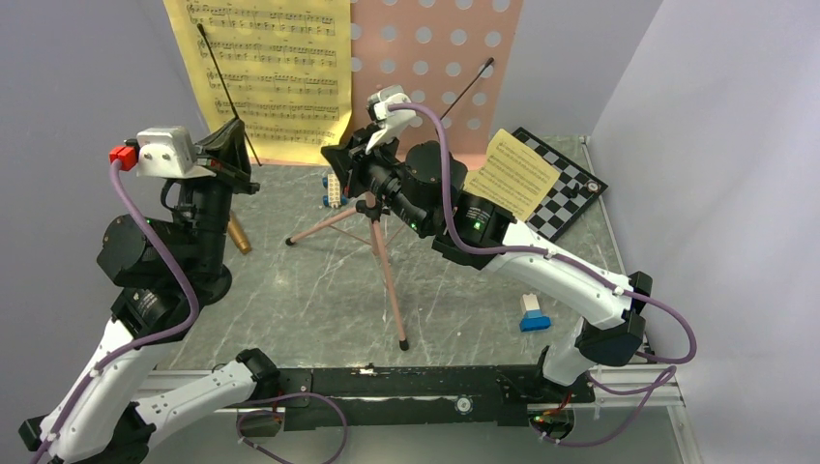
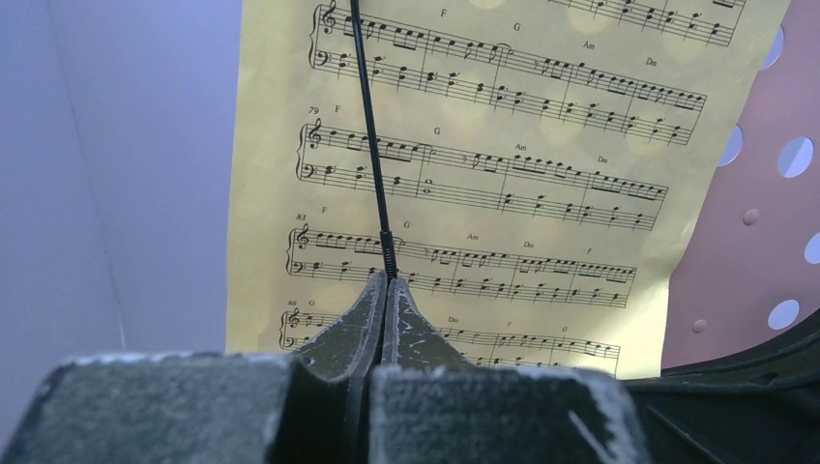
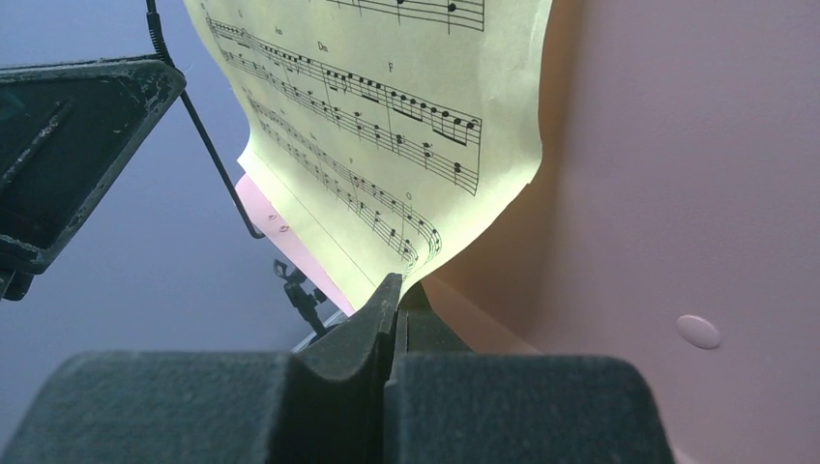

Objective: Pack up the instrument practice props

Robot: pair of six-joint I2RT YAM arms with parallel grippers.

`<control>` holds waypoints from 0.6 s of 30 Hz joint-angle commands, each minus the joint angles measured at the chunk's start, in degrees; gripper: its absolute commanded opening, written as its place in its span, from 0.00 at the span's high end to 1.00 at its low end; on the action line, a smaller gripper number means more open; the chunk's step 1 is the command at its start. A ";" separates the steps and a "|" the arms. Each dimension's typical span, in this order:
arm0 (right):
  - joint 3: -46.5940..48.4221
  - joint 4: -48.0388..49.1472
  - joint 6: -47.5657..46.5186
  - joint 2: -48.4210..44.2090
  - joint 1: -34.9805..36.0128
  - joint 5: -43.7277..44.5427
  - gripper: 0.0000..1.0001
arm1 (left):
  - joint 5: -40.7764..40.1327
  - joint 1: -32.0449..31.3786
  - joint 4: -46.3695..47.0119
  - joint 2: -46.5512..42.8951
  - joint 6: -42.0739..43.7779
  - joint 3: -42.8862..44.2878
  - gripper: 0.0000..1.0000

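The pink music stand's perforated desk (image 1: 440, 68) stands at the back on tripod legs (image 1: 379, 246). A yellow sheet-music page (image 1: 271, 68) rests on its left half. My left gripper (image 1: 233, 135) is shut on the stand's thin black page-holder wire (image 2: 372, 145), which enters between the fingertips (image 2: 389, 282). My right gripper (image 1: 338, 155) is shut on the page's lower corner (image 3: 416, 256). A second yellow page (image 1: 512, 174) lies on the chessboard. The gold-brown microphone (image 1: 238, 235) lies by the left arm. The black mic stand's round base is hidden; a small black clip (image 3: 300, 295) shows.
The black-and-white chessboard (image 1: 571, 198) lies at the back right. One toy brick car (image 1: 532, 313) sits at the front right and another (image 1: 332, 188) behind the tripod. Grey walls close in on the left, back and right. A second holder wire (image 1: 469, 87) crosses the desk.
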 commanded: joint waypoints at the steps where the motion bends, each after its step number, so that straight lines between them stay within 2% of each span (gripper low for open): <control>1: -0.29 0.51 -0.62 -1.72 -0.24 -0.23 1.00 | 3.10 -0.17 3.31 -0.95 0.66 -1.32 1.00; 2: -0.23 0.52 -0.61 -1.68 -0.30 -0.30 1.00 | 2.61 -0.17 3.20 -0.93 0.79 -1.30 0.95; 6: -0.01 0.37 -0.56 -1.35 -0.30 -0.50 1.00 | 1.58 -0.19 3.57 -0.93 1.14 -0.79 0.60; 8: 0.07 0.43 -0.52 -1.29 -0.31 -0.74 1.00 | 1.83 -0.17 3.31 -0.53 1.18 -0.18 0.52; 11: 0.23 0.37 -0.35 -1.32 -0.32 -1.07 1.00 | 1.78 -0.25 3.06 0.45 1.29 0.49 0.50; 14: 0.43 0.15 -0.21 -1.29 -0.32 -1.63 1.00 | 0.57 -0.09 3.33 1.94 2.04 0.90 0.54; 16: 0.43 0.11 -0.17 -1.38 -0.32 -1.94 1.00 | 0.13 0.13 3.89 2.54 2.44 0.67 0.60; 18: 0.35 0.04 -0.23 -1.43 -0.32 -2.01 1.00 | 0.22 0.71 4.10 2.94 2.45 0.51 0.70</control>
